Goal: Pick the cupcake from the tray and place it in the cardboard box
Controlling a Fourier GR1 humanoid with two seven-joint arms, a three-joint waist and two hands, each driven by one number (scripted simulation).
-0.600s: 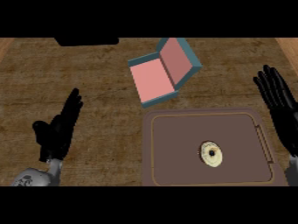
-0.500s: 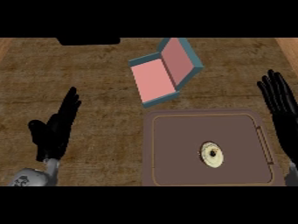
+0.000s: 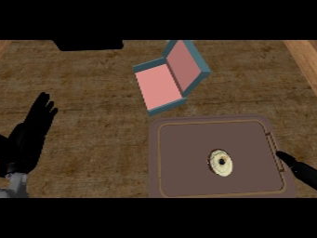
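While the cupcake (image 3: 222,163) sits untouched in the middle of the tray (image 3: 188,179), I see only straight fingers of my right hand (image 3: 310,174) over the tray's right rim, holding nothing. My left hand (image 3: 29,135) rests open at the desk's (image 3: 99,83) left. Closing from this side, I judge I could knock the cupcake away or nudge the tray, and the cardboard box (image 3: 169,81) lies tilted beyond.

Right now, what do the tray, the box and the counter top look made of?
Tray: matte brown, thin lighter line inside the rim; plastic or metal, can't tell. Box: flat pink inner faces, teal outer edges, lid open; looks like painted card. Counter top: mottled brown, rough and fibrous-looking, with smooth wood-grain strips along both sides.
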